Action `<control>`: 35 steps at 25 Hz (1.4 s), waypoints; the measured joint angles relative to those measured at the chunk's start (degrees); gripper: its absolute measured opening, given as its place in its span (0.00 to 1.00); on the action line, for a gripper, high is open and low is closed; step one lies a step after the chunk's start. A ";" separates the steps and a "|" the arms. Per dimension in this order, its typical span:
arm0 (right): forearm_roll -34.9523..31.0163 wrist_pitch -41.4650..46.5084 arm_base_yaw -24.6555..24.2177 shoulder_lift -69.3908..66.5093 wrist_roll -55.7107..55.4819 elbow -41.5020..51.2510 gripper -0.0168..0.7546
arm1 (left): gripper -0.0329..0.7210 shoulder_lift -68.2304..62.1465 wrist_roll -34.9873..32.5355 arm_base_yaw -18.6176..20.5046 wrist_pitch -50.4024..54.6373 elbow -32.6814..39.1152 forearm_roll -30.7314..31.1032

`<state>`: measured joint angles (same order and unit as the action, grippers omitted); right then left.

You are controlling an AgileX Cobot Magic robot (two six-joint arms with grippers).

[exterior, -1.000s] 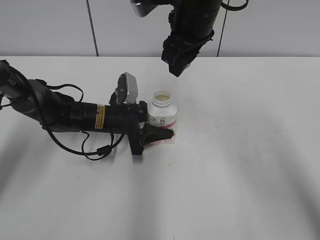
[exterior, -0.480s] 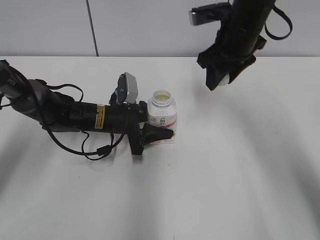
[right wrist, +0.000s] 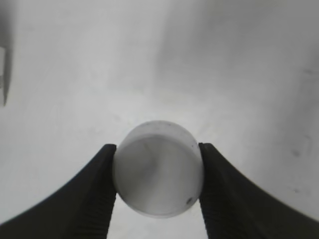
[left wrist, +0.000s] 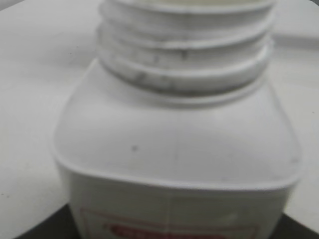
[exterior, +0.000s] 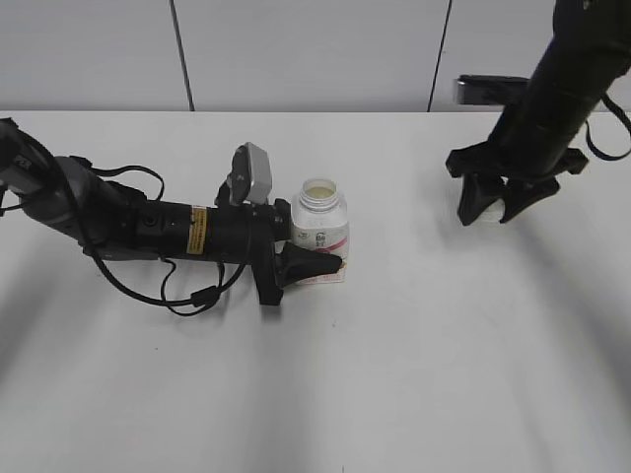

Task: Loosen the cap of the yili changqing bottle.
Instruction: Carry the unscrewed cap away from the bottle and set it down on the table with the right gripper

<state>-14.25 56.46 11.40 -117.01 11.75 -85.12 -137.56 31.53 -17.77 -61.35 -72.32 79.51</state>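
The white yili changqing bottle (exterior: 320, 229) stands upright at the table's middle, its threaded neck open and capless. It fills the left wrist view (left wrist: 179, 149), where the pink label edge shows at the bottom. My left gripper (exterior: 314, 264) is shut on the bottle's lower body from the left. My right gripper (exterior: 496, 209) hovers low over the table at the right, shut on the white round cap (right wrist: 158, 168), which sits between the two black fingers (right wrist: 158, 172). In the exterior view the cap is mostly hidden by the fingers.
The white table (exterior: 394, 374) spreads all around. A grey panelled wall (exterior: 296, 49) stands behind its far edge. Black cables (exterior: 187, 291) trail beside the left arm. A small object shows at the left edge of the right wrist view (right wrist: 4, 69).
My right gripper has carried the cap from above the bottle to the right and down toward the table. The left arm and the bottle have not moved.
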 joint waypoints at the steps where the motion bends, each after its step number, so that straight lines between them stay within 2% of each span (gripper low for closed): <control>1: -0.05 -0.41 -1.07 0.11 -0.50 1.09 0.52 | 0.54 0.00 0.00 0.00 0.00 0.00 0.00; 8: -0.21 -9.52 -6.15 0.18 -2.59 9.45 0.52 | 0.54 0.00 0.00 0.00 0.00 0.00 0.00; 12: 0.36 -13.76 -7.08 0.18 -3.53 12.40 0.52 | 0.54 0.00 0.06 0.00 -0.05 0.00 0.00; 20: 3.42 -14.58 -7.08 -0.50 -3.84 12.76 0.52 | 0.54 0.00 0.10 0.00 -0.05 0.00 0.00; 35: 4.35 -14.23 -7.08 -1.31 -3.92 12.76 0.52 | 0.54 0.00 0.10 0.00 -0.10 0.00 0.00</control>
<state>-9.90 42.22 4.32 -118.31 7.83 -72.36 -137.56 31.63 -17.77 -61.45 -72.32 79.51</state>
